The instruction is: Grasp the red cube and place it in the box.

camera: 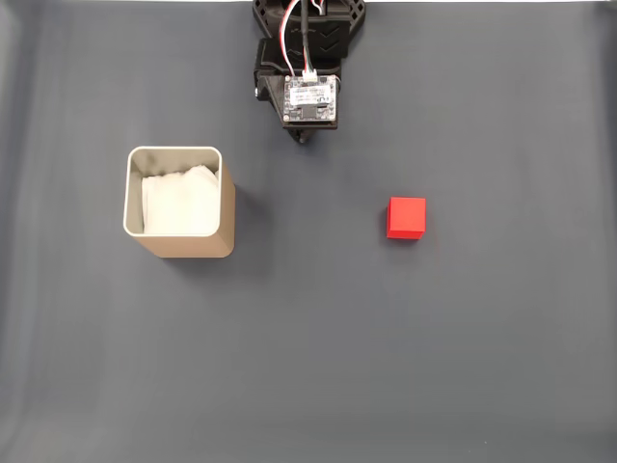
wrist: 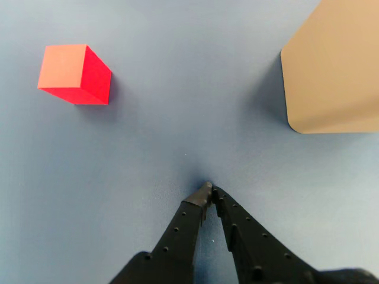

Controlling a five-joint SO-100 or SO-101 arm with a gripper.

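The red cube rests on the dark grey table to the right of centre in the fixed view; in the wrist view the red cube sits at the upper left. The box stands upright left of centre, tan with a pale rim and white paper inside; its tan wall shows at the upper right of the wrist view. My gripper is shut with nothing held, its black fingers meeting at the tips close above the mat. From above, the gripper sits at the top centre under the wrist board, away from both cube and box.
The arm's black body and a small circuit board with red and white wires occupy the top centre of the fixed view. The dark grey mat stretches flat in front of the arm and between box and cube.
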